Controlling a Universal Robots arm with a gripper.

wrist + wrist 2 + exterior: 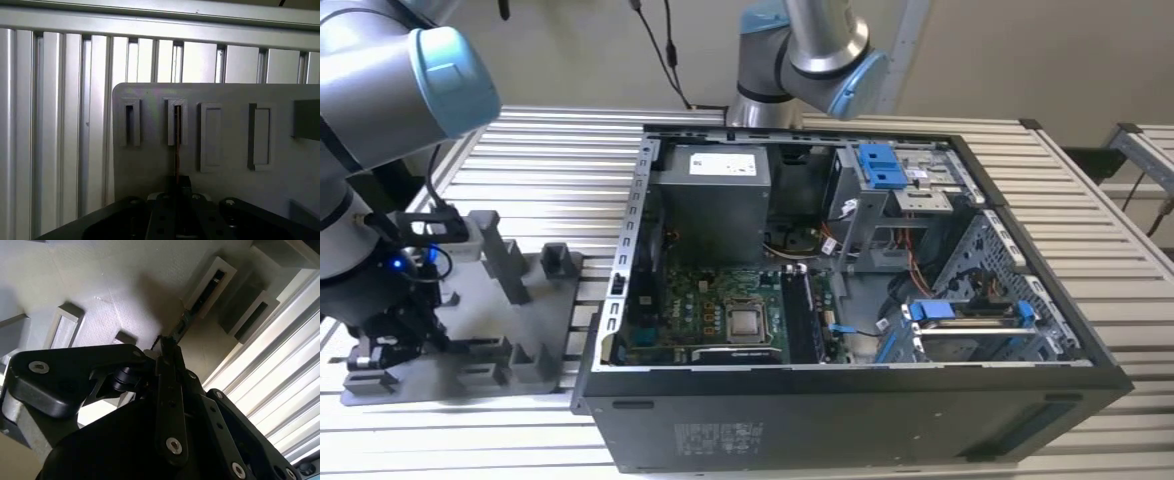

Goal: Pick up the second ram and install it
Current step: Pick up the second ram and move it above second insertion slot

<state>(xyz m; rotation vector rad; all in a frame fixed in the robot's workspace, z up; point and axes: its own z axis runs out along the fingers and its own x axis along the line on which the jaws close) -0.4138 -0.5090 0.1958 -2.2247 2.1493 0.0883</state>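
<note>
Plain beige wall behind a ribbed aluminium tabletop

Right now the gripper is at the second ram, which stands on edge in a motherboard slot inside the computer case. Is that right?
Not quite. The second ram stands on edge in a slot of the grey fixture, not in a motherboard slot; the first wrist view shows it. The gripper is at it, as you said.

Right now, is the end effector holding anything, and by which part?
The second ram, seen edge-on, pinched by the end effector at its near end; its far end sits in a grey fixture slot.
</note>
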